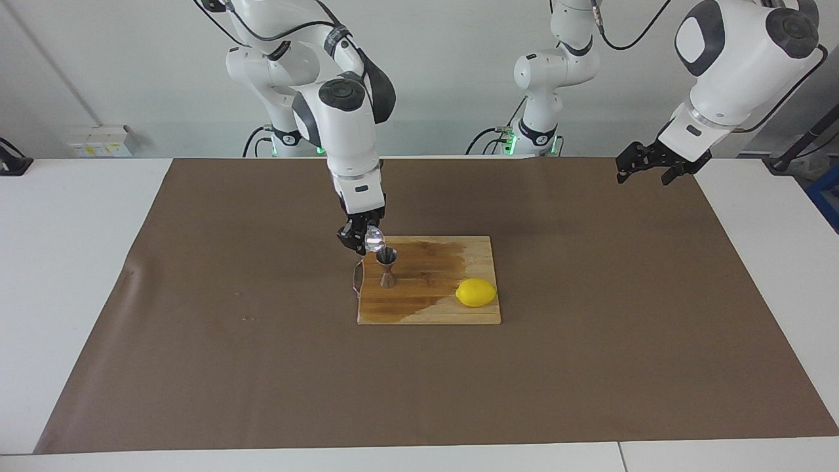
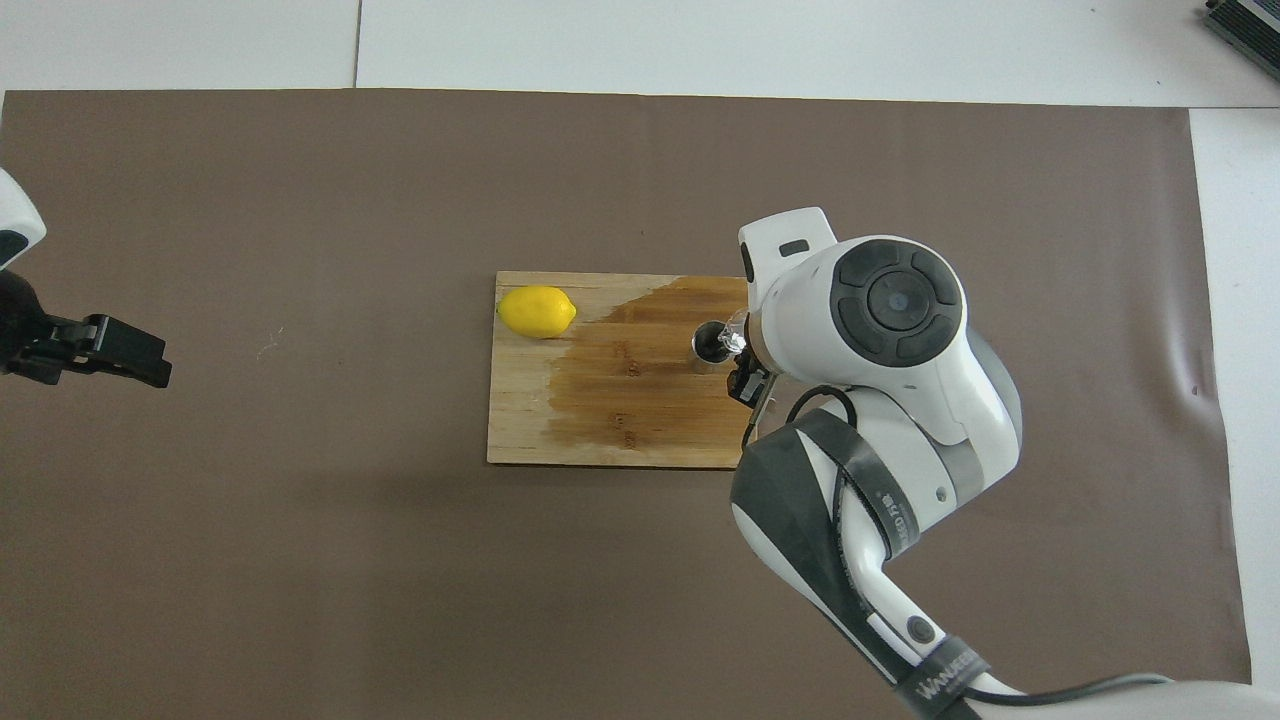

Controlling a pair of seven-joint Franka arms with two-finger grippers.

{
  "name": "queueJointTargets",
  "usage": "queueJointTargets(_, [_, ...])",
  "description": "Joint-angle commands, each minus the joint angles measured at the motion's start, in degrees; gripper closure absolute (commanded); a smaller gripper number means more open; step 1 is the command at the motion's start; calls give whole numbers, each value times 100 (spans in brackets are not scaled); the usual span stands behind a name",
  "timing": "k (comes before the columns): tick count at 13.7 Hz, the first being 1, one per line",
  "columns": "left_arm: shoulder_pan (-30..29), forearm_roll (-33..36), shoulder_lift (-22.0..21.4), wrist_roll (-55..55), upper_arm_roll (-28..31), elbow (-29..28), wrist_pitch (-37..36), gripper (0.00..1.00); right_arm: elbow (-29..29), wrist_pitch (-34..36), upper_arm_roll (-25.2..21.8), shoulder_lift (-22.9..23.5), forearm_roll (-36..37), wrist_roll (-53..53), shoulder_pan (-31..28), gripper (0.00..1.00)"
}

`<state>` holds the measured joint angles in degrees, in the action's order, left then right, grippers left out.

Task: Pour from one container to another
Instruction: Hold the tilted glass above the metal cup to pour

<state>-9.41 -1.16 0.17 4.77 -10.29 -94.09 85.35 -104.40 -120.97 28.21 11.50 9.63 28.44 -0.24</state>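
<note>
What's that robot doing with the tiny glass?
The right gripper is shut on a little glass cup, tipping it over the top of a shiny metal jigger to pour. The jigger stands on a wooden board that looks partly wet, with a lemon on it too. The left gripper waits open over the brown mat's edge.

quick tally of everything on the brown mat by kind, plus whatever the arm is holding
glass cup: 1, held by the right gripper
steel jigger: 1
lemon: 1
wooden cutting board: 1
total: 4
</note>
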Motion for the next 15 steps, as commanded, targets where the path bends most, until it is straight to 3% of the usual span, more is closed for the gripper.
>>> queueJointTargets(1, [-8,-42,-122,-46,18,-83,-71,0,331,284,184,256,363,-295,-20,100])
queueJointTargets(6, [-8,-33,-122,-46,18,-83,-71,0,719,610,326,608,759,-550,-20,100])
queueJointTargets(15, [-8,-33,-122,-46,18,-83,-71,0,728,716,335,626,848,-559,-12,100])
